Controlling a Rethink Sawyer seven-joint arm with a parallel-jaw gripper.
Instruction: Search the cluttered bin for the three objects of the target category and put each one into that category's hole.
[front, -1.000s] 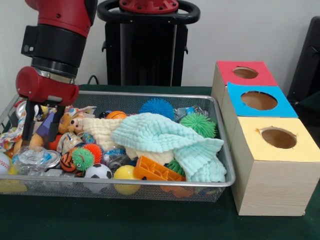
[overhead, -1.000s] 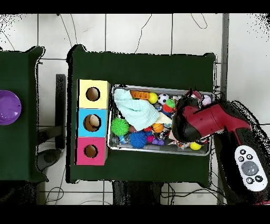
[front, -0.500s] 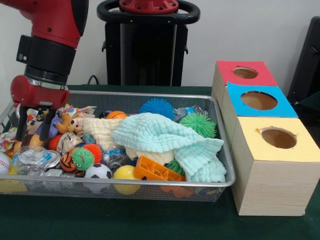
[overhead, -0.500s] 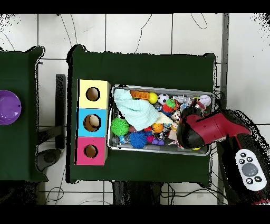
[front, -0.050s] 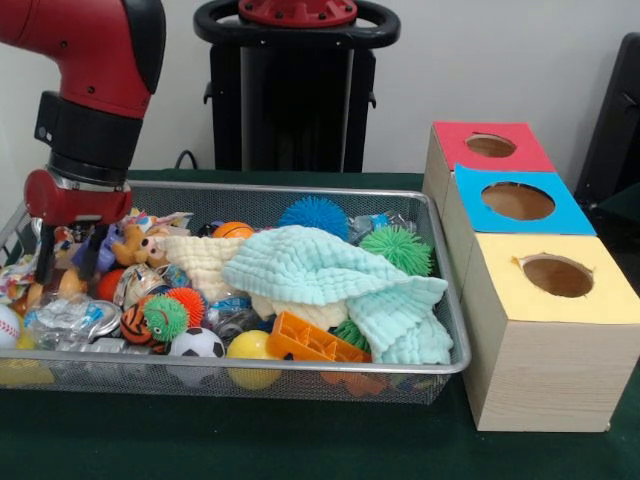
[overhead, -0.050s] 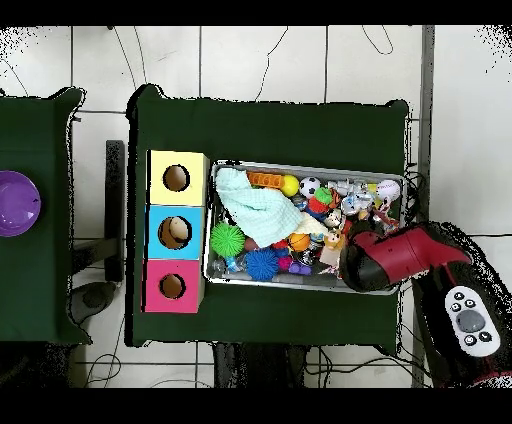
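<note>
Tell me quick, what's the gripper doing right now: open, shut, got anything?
Gripper: open, its fingers spread and reaching down into the end of the wire bin farthest from the boxes; nothing visibly held.

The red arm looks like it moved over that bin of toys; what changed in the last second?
The hand slid toward the bin's end farthest from the boxes and a little toward the robot's side, fingers staying spread among the toys. It took hold of nothing and dropped nothing. The mint cloth and the balls lie as before.

baseball (front, -0.050s: 8, 325): cut by left edge | toys under cloth (front, -0.050s: 330, 275): hidden
</note>
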